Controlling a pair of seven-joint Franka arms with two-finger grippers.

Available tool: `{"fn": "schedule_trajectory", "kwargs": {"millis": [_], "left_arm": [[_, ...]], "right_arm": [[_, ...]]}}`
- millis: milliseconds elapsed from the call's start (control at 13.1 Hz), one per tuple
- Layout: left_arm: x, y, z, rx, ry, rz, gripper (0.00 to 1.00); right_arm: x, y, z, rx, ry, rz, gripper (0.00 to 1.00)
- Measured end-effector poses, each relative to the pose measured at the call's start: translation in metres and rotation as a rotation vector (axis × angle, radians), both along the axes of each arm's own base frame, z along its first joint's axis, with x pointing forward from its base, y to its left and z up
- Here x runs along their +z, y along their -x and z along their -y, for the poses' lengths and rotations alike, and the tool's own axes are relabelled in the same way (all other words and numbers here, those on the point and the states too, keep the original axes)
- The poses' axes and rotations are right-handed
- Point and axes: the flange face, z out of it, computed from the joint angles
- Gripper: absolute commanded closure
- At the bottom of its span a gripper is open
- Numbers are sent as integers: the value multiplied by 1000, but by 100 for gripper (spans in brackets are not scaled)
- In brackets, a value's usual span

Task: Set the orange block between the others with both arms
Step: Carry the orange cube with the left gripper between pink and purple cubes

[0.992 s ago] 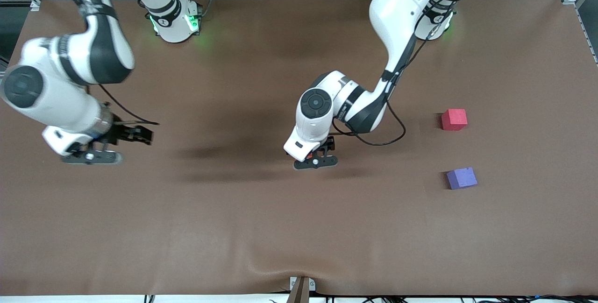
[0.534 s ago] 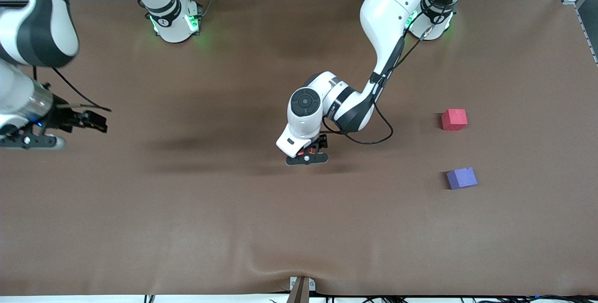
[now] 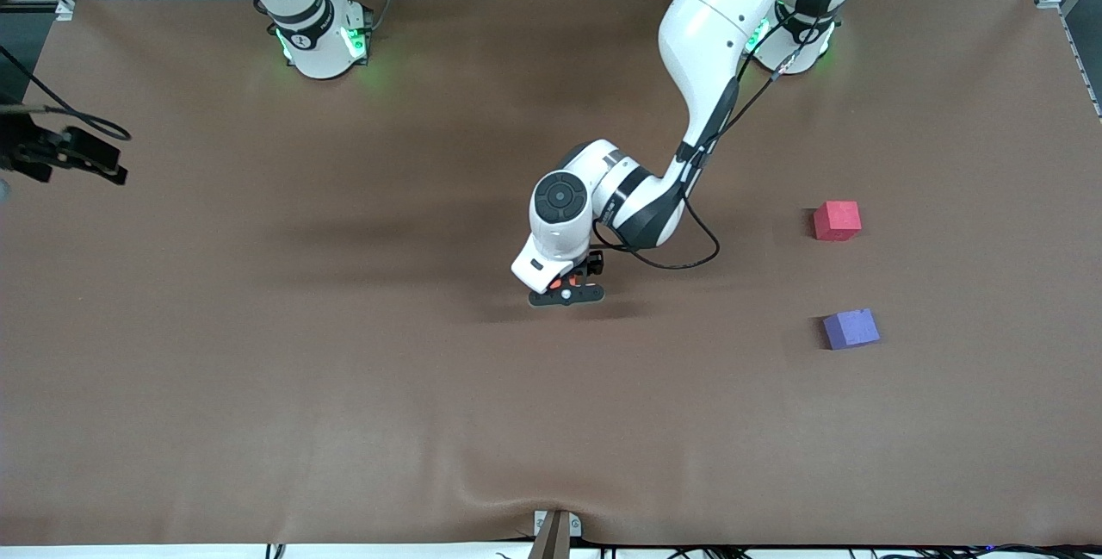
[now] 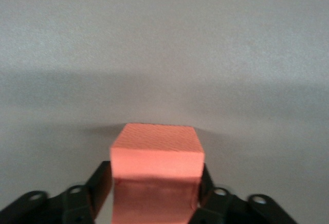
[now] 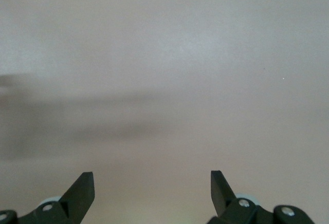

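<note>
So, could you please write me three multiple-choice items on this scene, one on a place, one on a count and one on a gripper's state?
1. Where is the orange block?
A. between the left gripper's fingers
B. on the red block
C. under the right gripper

2. How many blocks lie free on the table?
A. none
B. two
C. four

3. How does the right gripper stand?
A. shut on a block
B. open and empty
C. shut on a cable

Answers:
1 A, the left wrist view shows both fingers against its sides.
2 B, the red block and the purple block.
3 B, its fingers stand wide apart over bare table.
</note>
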Motion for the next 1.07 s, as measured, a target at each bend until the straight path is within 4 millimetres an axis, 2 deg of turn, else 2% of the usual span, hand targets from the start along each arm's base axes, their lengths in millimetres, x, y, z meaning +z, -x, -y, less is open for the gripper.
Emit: {"fn": "schedule_trajectory", "kwargs": {"millis": [153,305,458,611,763,840,916,1069], "left_arm": [[1,0,1,-2,0,2,100],[4,-2,1,0,3,7,100],[28,-12,-9,17,-11,3,100],[84,-37,-46,29,-35,-28,100],[148,-56,-97,51,-43,-50,100],[170,-60,-124,68,-43,-57,100],[184,-59,-149,81,-46,-67,100],[192,-52,-202,93,-61,-101,100]], "right_arm": [[15,4,0,-2,0,-5,0],[17,6,0,-4,-1,-12,0],[17,7,2,-8,-1,-19,0],[17,8,2,-9,-2,-25,0],[18,8,0,-5,-2,-25,0],[18,8,-2,-1,-2,-24,0],[19,8,-4,3,-2,-24,0],[19,8,-7,8,-2,-27,0]]}}
